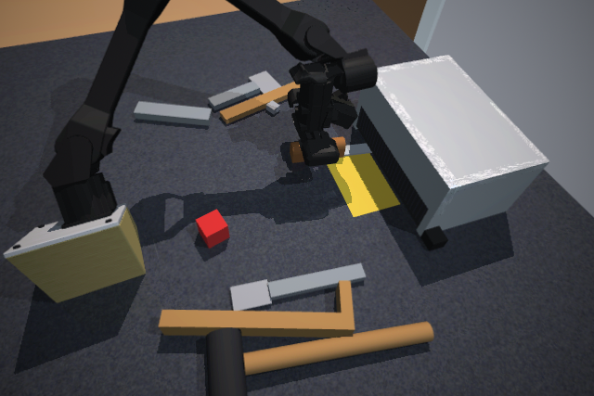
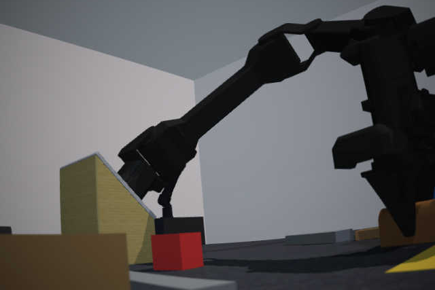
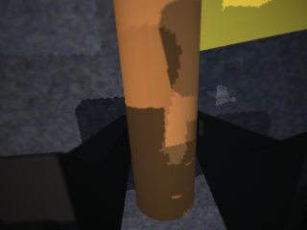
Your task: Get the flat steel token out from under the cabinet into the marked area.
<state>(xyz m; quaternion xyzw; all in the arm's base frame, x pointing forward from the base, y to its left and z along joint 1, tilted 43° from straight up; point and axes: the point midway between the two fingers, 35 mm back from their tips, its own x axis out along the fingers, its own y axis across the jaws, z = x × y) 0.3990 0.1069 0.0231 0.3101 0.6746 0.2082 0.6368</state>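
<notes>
The grey cabinet (image 1: pixel 484 123) stands at the right, with a dark vent strip (image 1: pixel 393 169) low on its front. The yellow marked area (image 1: pixel 352 187) (image 2: pixel 416 263) (image 3: pixel 254 31) lies in front of it. My gripper (image 1: pixel 320 154) (image 3: pixel 158 121) is shut on the round orange handle (image 1: pixel 295 152) (image 2: pixel 389 229) (image 3: pixel 158 62) of a tool, low over the table. The tool's flat grey blade (image 1: pixel 357 148) runs past the marked area's far edge to the cabinet's front; its tip is hidden. The steel token cannot be made out in any view.
A red cube (image 1: pixel 211 227) (image 2: pixel 177 250) lies in mid-table. Nearer are a grey flat tool (image 1: pixel 314 280), an orange L-shaped bar (image 1: pixel 249 320) and a mallet (image 1: pixel 335 348). Behind the gripper lie a grey bar (image 1: pixel 173 111) and an orange bar (image 1: pixel 253 105). A black block (image 1: pixel 433 237) is at the cabinet's near corner.
</notes>
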